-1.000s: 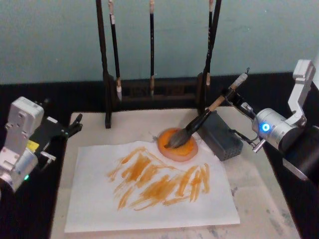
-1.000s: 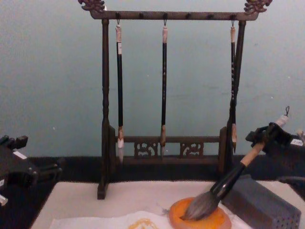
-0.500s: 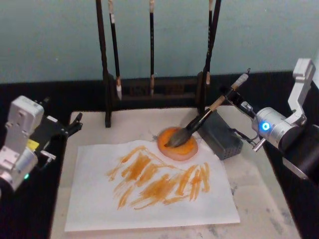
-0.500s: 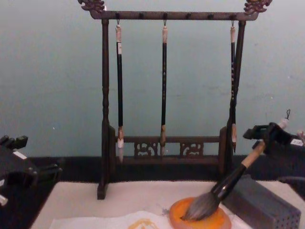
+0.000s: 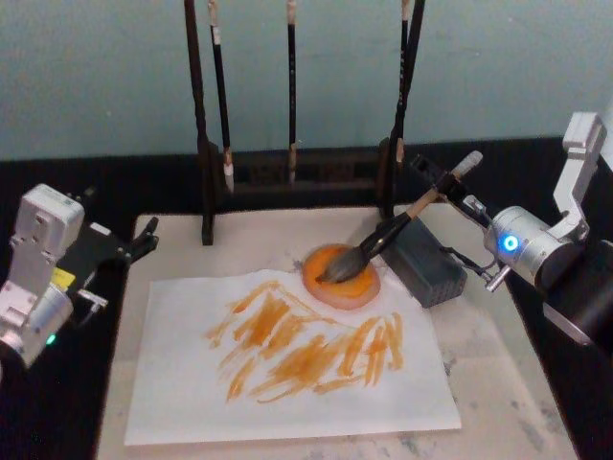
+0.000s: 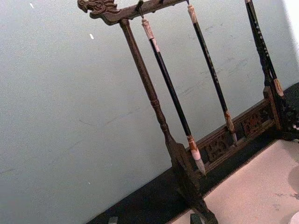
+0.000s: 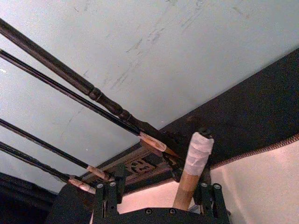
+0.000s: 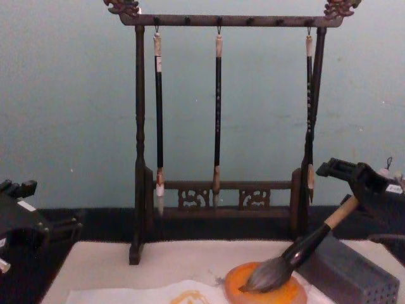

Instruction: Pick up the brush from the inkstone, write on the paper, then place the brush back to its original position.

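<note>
The brush point(image 5: 383, 240) lies slanted, its bushy bristles on the orange inkstone point(image 5: 330, 287) and its tan handle leaning on a grey block point(image 5: 428, 261). My right gripper point(image 5: 442, 184) is open around the upper handle, one finger raised above it in the chest view. There the brush point(image 8: 297, 252) slopes down to the inkstone point(image 8: 235, 290). The brush's white-wrapped end point(image 7: 198, 151) stands loose between my spread fingers in the right wrist view. The paper point(image 5: 192, 402), streaked with orange strokes, lies in front of the inkstone. My left gripper point(image 5: 144, 241) is parked at the mat's left edge.
A dark wooden rack point(image 5: 287, 177) with three thin hanging brushes stands behind the inkstone, seen also as the rack point(image 8: 218, 196) and the rack point(image 6: 180, 158). A beige mat point(image 5: 498, 383) covers the table under the paper. Black cloth lies on both sides.
My right gripper has opened and let go of the brush. The handle has dropped a little lower onto the grey block. The left arm has not moved.
</note>
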Available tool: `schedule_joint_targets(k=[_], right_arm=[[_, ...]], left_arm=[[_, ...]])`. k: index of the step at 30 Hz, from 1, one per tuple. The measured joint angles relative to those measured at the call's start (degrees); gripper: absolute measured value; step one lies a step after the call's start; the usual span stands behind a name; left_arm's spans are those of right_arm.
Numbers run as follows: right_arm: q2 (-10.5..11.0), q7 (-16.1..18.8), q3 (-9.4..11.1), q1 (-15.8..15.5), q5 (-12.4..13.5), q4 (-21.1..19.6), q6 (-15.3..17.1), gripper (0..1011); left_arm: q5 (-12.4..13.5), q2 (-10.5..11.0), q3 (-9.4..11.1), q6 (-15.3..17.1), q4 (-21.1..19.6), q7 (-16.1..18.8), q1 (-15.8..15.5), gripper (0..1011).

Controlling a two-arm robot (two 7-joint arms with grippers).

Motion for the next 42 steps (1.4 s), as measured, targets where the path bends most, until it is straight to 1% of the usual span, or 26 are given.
schedule_joint_targets(k=[2,3,7,24,28,34,38,42], right_arm=[[0.00,0.00,0.00,0.00,0.00,-0.01,0.00,862],[0.00,0.00,0.00,0.00,0.00,-0.01,0.00,910],[0.00,0.00,0.00,0.00,0.00,-0.02,0.00,1000],[0.07,0.03,-0.07,0.00,0.02,-0.02,0.00,1000],[0.67,0.25,-0.41,-0.29,0.13,-0.46,0.06,1000],[2.29,-0.03,-0.44,-2.03,1.16,-2.86,0.41,1000],[3.98,-0.74,-0.25,-4.02,2.06,-5.56,0.22,1000],[5.54,-1.25,-0.28,-5.71,2.14,-7.93,-0.55,1000]], left_arm=[[0.00,0.00,0.00,0.00,0.00,0.00,0.00,1001],[0.00,0.00,0.00,0.00,0.00,0.00,0.00,1001],[0.00,0.00,0.00,0.00,0.00,0.00,0.00,1001],[0.00,0.00,0.00,0.00,0.00,0.00,0.00,1001],[0.00,0.00,0.00,0.00,0.00,0.00,0.00,1001],[0.00,0.00,0.00,0.00,0.00,0.00,0.00,1001],[0.00,0.00,0.00,0.00,0.00,0.00,0.00,1001],[0.00,0.00,0.00,0.00,0.00,0.00,0.00,1001]])
